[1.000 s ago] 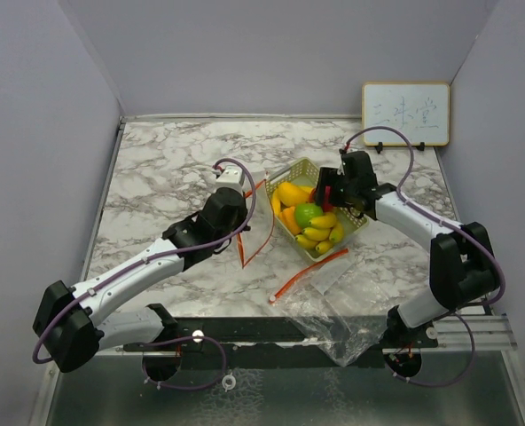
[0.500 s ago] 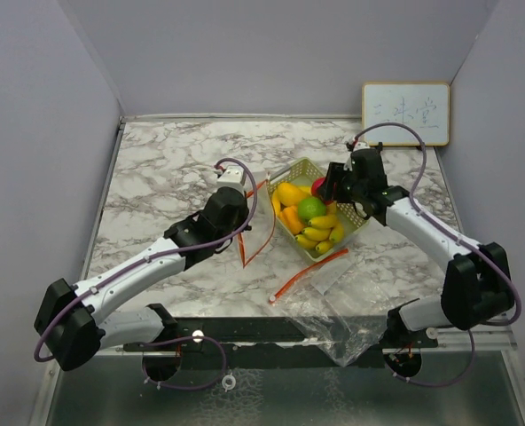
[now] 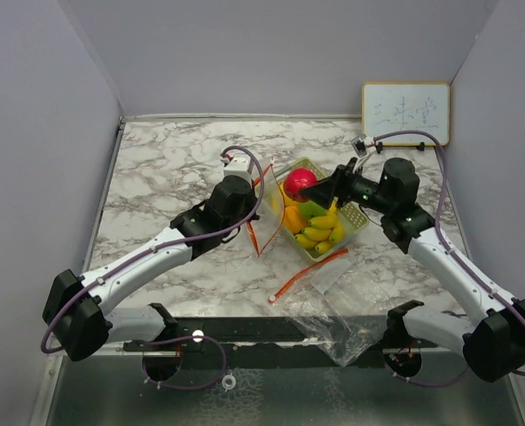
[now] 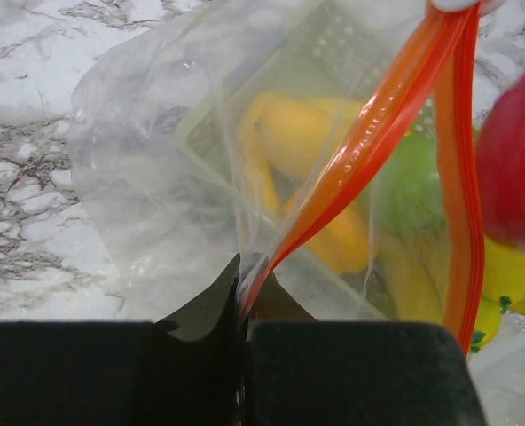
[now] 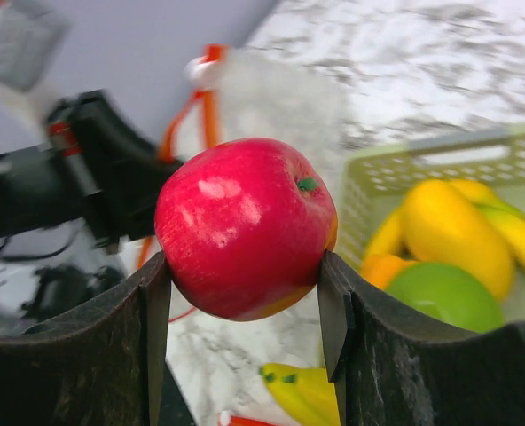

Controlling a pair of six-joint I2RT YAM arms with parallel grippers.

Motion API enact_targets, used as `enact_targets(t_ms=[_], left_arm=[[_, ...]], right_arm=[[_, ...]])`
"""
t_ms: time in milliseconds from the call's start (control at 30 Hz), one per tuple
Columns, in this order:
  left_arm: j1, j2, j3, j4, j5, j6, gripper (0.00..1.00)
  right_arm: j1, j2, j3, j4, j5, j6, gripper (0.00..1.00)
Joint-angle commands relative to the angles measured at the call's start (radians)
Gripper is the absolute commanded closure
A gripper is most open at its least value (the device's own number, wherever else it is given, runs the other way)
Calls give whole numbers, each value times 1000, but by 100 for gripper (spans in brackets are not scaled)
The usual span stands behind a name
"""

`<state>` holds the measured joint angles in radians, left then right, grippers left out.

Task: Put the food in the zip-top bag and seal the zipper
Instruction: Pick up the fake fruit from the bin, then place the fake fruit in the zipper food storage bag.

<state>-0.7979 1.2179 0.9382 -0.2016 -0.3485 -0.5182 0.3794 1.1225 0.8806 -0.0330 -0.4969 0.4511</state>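
My left gripper (image 3: pixel 247 206) is shut on the zipper (image 4: pixel 378 133), the red-orange strip of a clear zip-top bag (image 3: pixel 268 213). It holds the bag upright just left of the pale green tray (image 3: pixel 357 225). In the left wrist view the jaws (image 4: pixel 242 311) pinch the strip's end and the mouth gapes. My right gripper (image 3: pixel 321 187) is shut on a red apple (image 3: pixel 300 181), held above the tray's left end, close to the bag's mouth. The apple is in the middle of the right wrist view (image 5: pixel 245 226). Yellow bananas, orange pieces and a green fruit (image 3: pixel 316 224) lie in the tray.
A second clear bag (image 3: pixel 333 306) with a red-orange strip (image 3: pixel 309 274) lies flat at the table's near edge, in front of the tray. A small whiteboard (image 3: pixel 405 114) stands at the back right. Grey walls close in both sides.
My right gripper has lifted the red apple out of the tray and swung it left toward the bag. My left gripper has raised the bag and brought it nearer the tray.
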Motion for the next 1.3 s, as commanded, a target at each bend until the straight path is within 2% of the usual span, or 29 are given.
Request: enact_targets(t_ms=[0, 167, 267, 567, 800, 933, 1067, 1200, 1267], left_arm=[[2, 18, 38, 25, 27, -5, 100], [3, 47, 52, 14, 15, -15, 100], [3, 67, 70, 9, 19, -25, 100], [3, 52, 115, 19, 123, -80, 100], [7, -41, 62, 17, 203, -142, 100], [10, -88, 33, 2, 208, -164, 100], [20, -96, -14, 70, 256, -206, 100], [20, -59, -20, 97, 302, -236, 100], [21, -56, -24, 95, 302, -238, 100]], right_arm=[[8, -72, -115, 435, -357, 206, 71], [11, -109, -162, 619, -449, 312, 69], [28, -109, -164, 653, -466, 331, 69], [92, -26, -160, 512, -267, 220, 70], [99, -2, -121, 269, 40, 88, 74], [126, 15, -64, 118, 192, -7, 73], [232, 82, 37, -3, 330, -92, 60], [333, 134, 103, -48, 400, -124, 36], [348, 146, 130, -77, 415, -129, 16]])
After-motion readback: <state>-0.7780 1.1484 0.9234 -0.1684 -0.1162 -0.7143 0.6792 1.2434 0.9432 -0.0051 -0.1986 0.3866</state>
